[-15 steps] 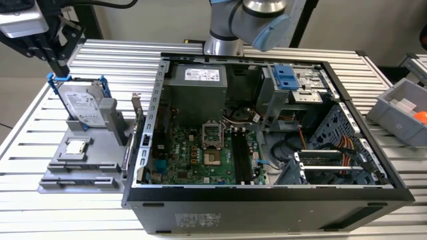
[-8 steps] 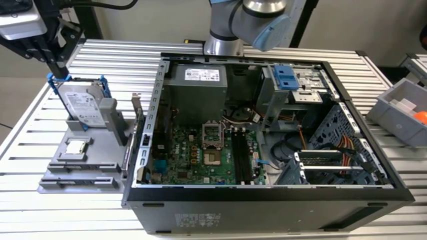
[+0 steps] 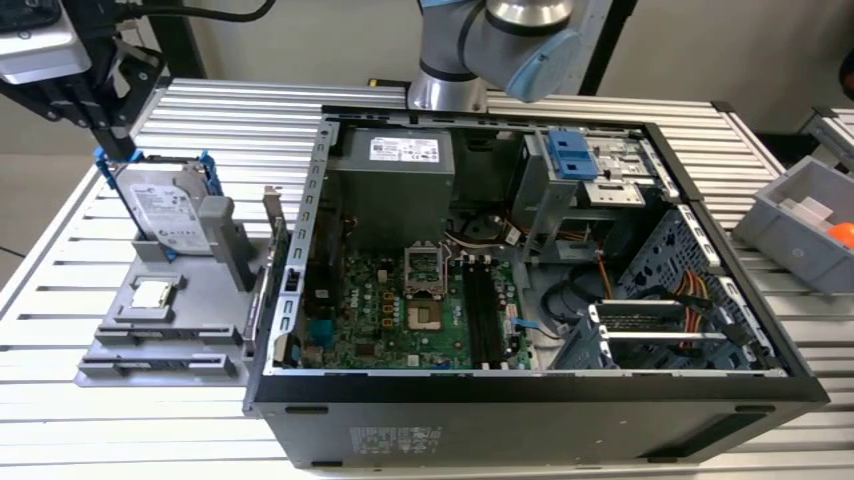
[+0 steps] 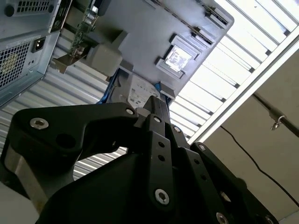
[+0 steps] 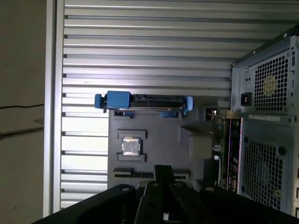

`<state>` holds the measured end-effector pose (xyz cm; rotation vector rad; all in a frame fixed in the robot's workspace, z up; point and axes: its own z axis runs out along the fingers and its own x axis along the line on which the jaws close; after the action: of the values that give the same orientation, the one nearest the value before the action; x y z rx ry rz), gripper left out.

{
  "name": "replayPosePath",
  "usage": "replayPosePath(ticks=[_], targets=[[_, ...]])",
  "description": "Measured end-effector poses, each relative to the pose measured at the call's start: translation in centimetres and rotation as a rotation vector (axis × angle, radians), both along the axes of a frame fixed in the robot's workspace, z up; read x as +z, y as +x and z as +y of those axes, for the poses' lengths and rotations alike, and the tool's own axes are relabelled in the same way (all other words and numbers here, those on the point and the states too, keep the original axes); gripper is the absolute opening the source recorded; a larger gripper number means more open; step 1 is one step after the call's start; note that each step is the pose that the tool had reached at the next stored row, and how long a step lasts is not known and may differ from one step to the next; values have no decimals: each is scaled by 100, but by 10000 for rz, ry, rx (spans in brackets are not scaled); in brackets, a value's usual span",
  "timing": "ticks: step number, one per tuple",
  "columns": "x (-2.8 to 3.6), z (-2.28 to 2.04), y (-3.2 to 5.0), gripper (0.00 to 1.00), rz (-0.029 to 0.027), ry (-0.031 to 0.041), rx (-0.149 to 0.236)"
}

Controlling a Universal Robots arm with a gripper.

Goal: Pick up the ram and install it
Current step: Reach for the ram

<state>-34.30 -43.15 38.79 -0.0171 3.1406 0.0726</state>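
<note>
Gripper: the gripper [image 3: 120, 148] hangs above the grey fixture [image 3: 200, 340] on the left of the slatted table [image 3: 54, 260]. Its fingers are pressed together into one narrow tip, and nothing shows between them.
Ram: the ram [image 5: 133, 175] seems to be the dark narrow strip on edge in the fixture's near slot, though I cannot tell for sure. The gripper's tip is just beside it in the first wrist view.
Fixture: a hard drive [image 3: 163, 215] stands upright at the far end. A processor chip [image 3: 151, 293] lies flat mid-way, apart from both.
Case edge: the left wall of the open computer case [image 3: 534, 390] stands just right of the fixture. A green card [image 5: 219, 140] stands in the narrow gap between them.
Open room: bare slats lie left of the fixture and nearer than it. The memory slots [image 3: 483, 315] lie mid-board, well apart from the case walls.
</note>
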Motion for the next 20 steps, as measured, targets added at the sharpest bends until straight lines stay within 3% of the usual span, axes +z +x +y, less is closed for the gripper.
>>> replayPosePath(ticks=[20], targets=[[0, -80, 0, 0, 0, 0, 1]])
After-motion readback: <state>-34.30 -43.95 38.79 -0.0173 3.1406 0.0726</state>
